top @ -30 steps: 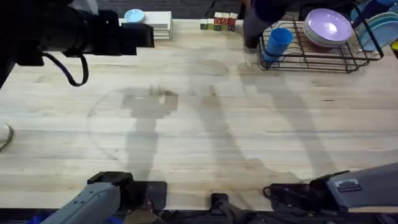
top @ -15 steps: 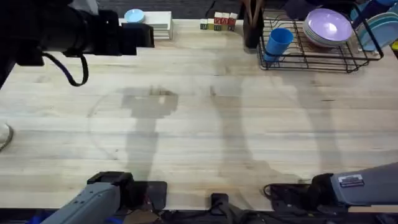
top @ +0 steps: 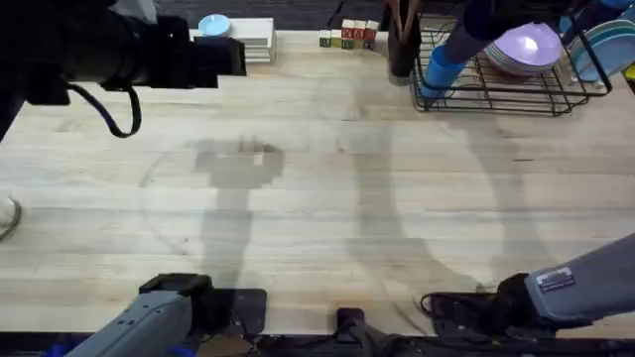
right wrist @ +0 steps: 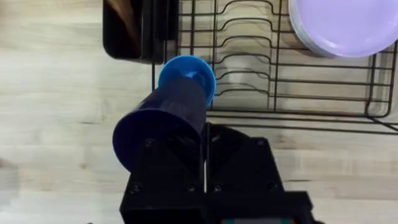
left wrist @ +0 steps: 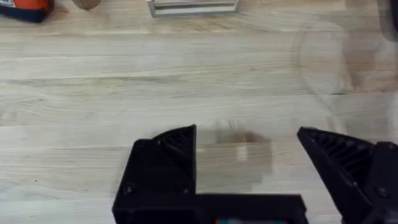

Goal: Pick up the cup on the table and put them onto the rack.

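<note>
**Two blue cups at the rack's left end**

One light blue plastic cup (right wrist: 187, 75) sits inside the black wire dish rack (top: 516, 94) at the far right of the pale butcher-block table (top: 327, 198), mouth tilted up. A darker blue cup (right wrist: 160, 124) lies across it, its base toward the right gripper (right wrist: 205, 158); the black fingers hold it. No writing is readable; the small lettered blocks (top: 347, 36) at the far edge are too small to read.

Half a second ago the rack's left end held the light blue cup alone; now the dark cup and arm (top: 471, 25) reach over it.

Beside the rack stands a dark utensil holder (top: 401, 45); a lavender plate (top: 528, 45) rests in the rack. The left gripper (left wrist: 249, 155) hangs spread wide over bare wood.
</note>
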Robot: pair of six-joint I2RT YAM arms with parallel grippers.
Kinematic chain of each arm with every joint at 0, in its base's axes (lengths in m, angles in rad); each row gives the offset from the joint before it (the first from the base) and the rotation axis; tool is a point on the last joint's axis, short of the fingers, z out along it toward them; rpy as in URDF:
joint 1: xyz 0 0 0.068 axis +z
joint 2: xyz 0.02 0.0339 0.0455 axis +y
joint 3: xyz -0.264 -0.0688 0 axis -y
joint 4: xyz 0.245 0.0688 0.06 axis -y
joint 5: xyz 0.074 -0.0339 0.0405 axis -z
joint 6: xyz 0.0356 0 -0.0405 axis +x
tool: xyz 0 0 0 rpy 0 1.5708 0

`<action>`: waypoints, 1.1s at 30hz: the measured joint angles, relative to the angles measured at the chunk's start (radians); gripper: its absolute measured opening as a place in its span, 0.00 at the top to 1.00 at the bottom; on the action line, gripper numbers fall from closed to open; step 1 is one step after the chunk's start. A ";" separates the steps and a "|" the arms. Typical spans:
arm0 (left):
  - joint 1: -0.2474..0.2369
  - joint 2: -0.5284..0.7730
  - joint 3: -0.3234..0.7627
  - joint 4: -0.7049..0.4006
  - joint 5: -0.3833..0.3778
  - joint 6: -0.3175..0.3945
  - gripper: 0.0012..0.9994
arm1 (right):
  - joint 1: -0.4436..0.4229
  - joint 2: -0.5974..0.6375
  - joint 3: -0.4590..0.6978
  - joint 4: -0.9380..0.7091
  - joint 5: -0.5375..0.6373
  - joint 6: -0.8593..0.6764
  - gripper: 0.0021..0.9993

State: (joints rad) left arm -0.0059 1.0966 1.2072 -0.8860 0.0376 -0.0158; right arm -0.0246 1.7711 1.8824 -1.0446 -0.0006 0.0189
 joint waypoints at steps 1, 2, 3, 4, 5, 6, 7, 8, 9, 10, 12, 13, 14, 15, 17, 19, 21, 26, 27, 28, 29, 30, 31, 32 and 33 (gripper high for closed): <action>0.000 0.000 0.000 0.000 0.000 0.000 0.01 | 0.000 0.006 0.000 0.008 0.000 0.000 0.97; 0.000 0.000 0.000 0.000 0.000 0.000 0.01 | 0.000 0.010 0.000 0.012 0.000 0.000 0.97; 0.000 0.000 0.000 0.000 0.000 0.000 0.01 | 0.000 0.015 0.000 0.017 0.000 0.000 0.97; 0.000 0.000 0.000 0.000 0.000 0.000 0.01 | 0.000 0.018 0.000 0.020 0.000 0.000 0.97; 0.000 0.000 0.000 0.000 0.000 0.000 0.01 | 0.000 0.021 0.000 0.020 0.000 0.000 0.97; 0.000 0.000 0.000 0.000 0.000 0.000 0.01 | 0.000 0.023 0.000 0.021 0.000 0.000 0.97; 0.000 0.000 0.000 0.000 0.000 0.000 0.01 | 0.000 0.025 0.000 0.023 0.000 0.000 0.97; 0.000 0.000 0.000 0.000 0.000 0.000 0.01 | 0.000 0.025 0.000 0.028 0.000 0.000 0.97; 0.000 0.000 0.000 0.000 0.000 0.000 0.01 | 0.000 0.025 0.000 0.042 0.000 0.000 0.97; 0.000 0.000 0.000 0.000 0.000 0.000 0.01 | 0.000 0.025 0.000 0.046 0.000 0.000 0.97; 0.000 0.000 0.000 0.000 0.000 0.000 0.01 | 0.000 0.027 0.000 0.049 0.000 0.000 0.97; 0.000 0.000 0.000 0.000 0.000 0.000 0.01 | 0.000 0.030 0.000 0.049 0.000 0.000 0.97; 0.000 0.000 0.000 0.000 0.000 0.000 0.01 | 0.000 0.033 0.000 0.049 0.000 0.000 0.97; 0.000 0.000 0.000 0.000 0.000 0.000 0.01 | 0.000 0.039 0.000 0.049 0.000 0.000 0.97; 0.000 0.000 0.000 0.000 0.000 0.000 0.01 | 0.000 0.055 0.000 0.047 0.000 0.000 0.97; 0.000 0.000 0.000 0.000 0.000 0.000 0.01 | 0.000 0.076 0.000 0.045 0.000 0.000 0.97; 0.000 0.000 0.000 0.000 0.000 0.000 0.01 | 0.000 0.093 0.000 0.046 0.000 0.000 0.97; 0.000 0.000 0.000 0.000 0.000 0.000 0.01 | -0.001 0.106 0.000 0.049 0.000 0.000 0.97; 0.000 0.000 0.000 0.000 0.000 0.000 0.01 | -0.001 0.106 0.000 0.050 0.000 0.000 0.97; 0.000 0.000 0.000 0.000 0.000 0.000 0.01 | -0.002 0.106 0.000 0.050 0.000 0.000 0.97; 0.000 0.000 0.000 0.000 0.000 0.000 0.01 | -0.002 0.106 0.000 0.049 0.000 0.000 0.97; 0.000 0.000 0.000 0.000 0.000 0.000 0.01 | -0.003 0.106 0.000 0.050 0.000 0.000 0.97; 0.000 0.000 0.000 0.000 0.000 0.000 0.01 | -0.003 0.106 0.000 0.050 0.000 0.000 0.97; 0.000 0.000 0.000 0.000 0.000 0.000 0.01 | -0.004 0.106 0.000 0.050 0.000 0.000 0.97; 0.000 0.000 0.000 0.000 0.000 0.000 0.01 | -0.004 0.106 0.000 0.050 0.000 0.000 0.97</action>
State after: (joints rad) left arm -0.0059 1.0966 1.2072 -0.8860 0.0376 -0.0154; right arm -0.0288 1.8771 1.8824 -0.9950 -0.0006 0.0189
